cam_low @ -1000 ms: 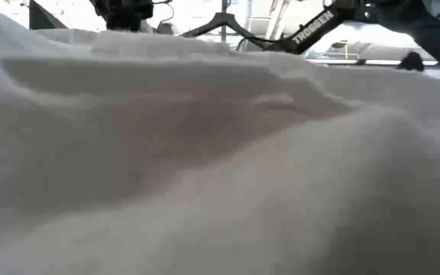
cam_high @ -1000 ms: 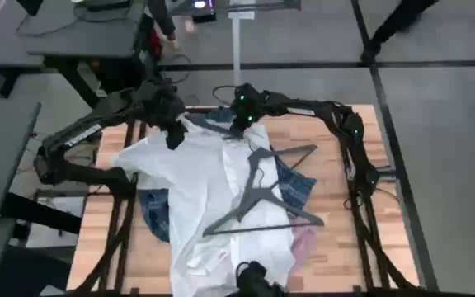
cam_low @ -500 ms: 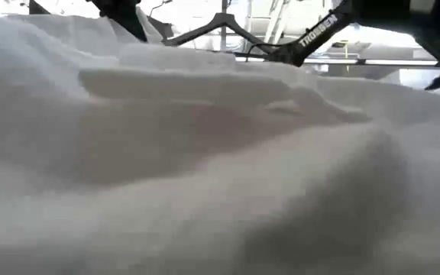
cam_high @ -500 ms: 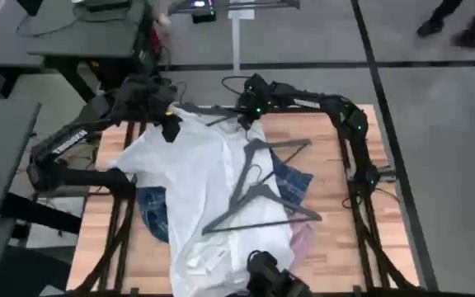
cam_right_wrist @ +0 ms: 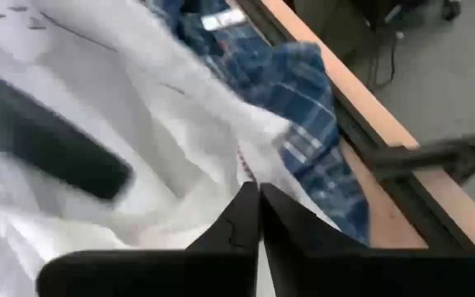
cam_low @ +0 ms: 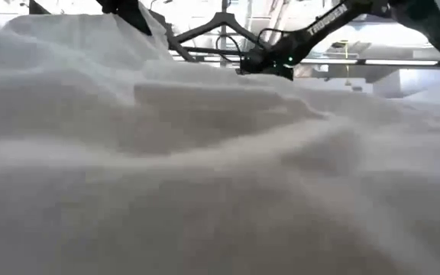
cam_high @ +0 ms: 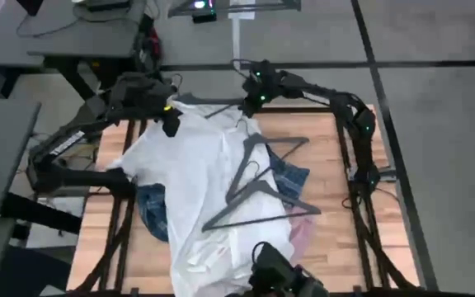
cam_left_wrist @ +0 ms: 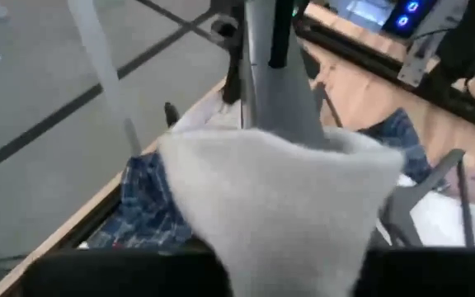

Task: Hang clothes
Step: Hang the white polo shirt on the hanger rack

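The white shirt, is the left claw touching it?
Touching. In the left wrist view the white shirt bunches right out of the left claw, and the high view shows the cloth lifted at that claw.

both arms are reaching to the far edge, left claw (cam_high: 170,125) pinching shut, right claw (cam_high: 248,106) closed too

White shirt (cam_left_wrist: 287,206) drapes over plaid shirt (cam_left_wrist: 143,210).
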### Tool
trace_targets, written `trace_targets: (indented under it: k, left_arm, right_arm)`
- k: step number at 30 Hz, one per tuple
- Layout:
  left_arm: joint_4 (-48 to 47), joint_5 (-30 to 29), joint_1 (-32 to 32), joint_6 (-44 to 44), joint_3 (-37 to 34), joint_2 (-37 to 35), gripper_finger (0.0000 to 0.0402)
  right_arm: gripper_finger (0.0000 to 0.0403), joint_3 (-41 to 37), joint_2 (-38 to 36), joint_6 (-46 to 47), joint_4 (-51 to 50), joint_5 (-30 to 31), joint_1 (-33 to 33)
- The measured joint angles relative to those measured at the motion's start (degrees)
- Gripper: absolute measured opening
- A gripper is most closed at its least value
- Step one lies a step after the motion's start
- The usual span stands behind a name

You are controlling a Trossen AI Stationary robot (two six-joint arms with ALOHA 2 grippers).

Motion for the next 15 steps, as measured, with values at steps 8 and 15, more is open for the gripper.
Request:
trace_targets:
  k: [8,15]
  left_arm:
    - [-5.25,-0.96,0.02,-0.73,0.0,2.49,0.0019]
    - [-2.28,-3.35,0.21,-1.04,-0.02,5.84,0.0019]
  right_arm:
    - [0.0,-0.04,-4.63,0.98,2.5,-1.28,-0.16]
    - [0.0,-0.04,-12.45,2.45,3.87,-1.31,2.38]
